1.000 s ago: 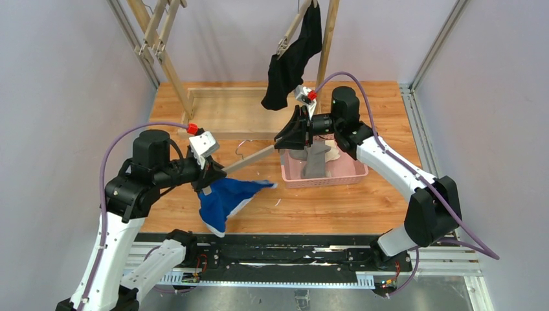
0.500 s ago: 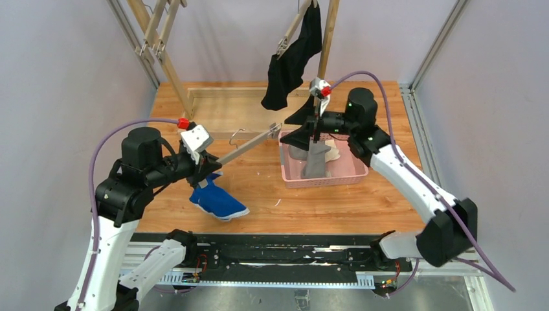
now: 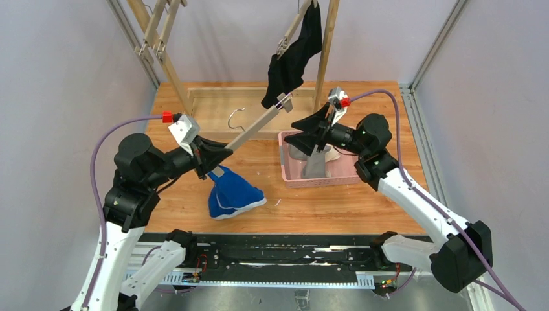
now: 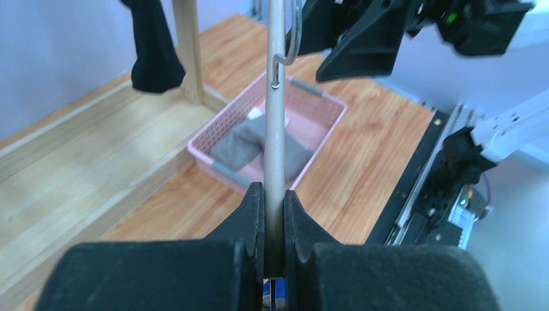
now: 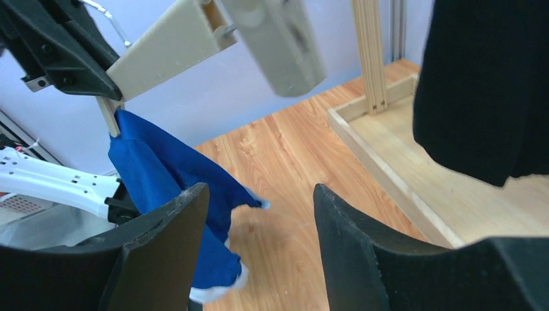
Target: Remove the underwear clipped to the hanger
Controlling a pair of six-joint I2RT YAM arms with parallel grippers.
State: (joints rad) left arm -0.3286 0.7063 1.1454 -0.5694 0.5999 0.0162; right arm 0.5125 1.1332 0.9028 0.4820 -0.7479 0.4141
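Observation:
My left gripper (image 3: 219, 157) is shut on the near end of a beige clip hanger (image 3: 256, 127) and holds it slanting up towards the rack. The blue underwear (image 3: 233, 194) hangs from the hanger just beside that gripper, its lower edge clear above the table. My right gripper (image 3: 292, 131) is open and empty above the pink basket (image 3: 327, 179), just right of the hanger's far clip (image 5: 278, 39). The grey underwear (image 3: 315, 162) lies in the basket. The black underwear (image 3: 294, 55) hangs on another hanger at the wooden rack. In the left wrist view the fingers (image 4: 256, 207) clamp the hanger bar (image 4: 276, 97).
The wooden rack's posts (image 3: 325, 45) and base frame (image 3: 213, 110) stand at the back. Empty clip hangers hang at the back left. Grey walls close both sides. The table's front edge meets a black rail (image 3: 272, 256).
My right gripper has let go of the hanger's far clip and drawn back right. My left gripper has swung the hanger up and back; the blue underwear now dangles from its near end.

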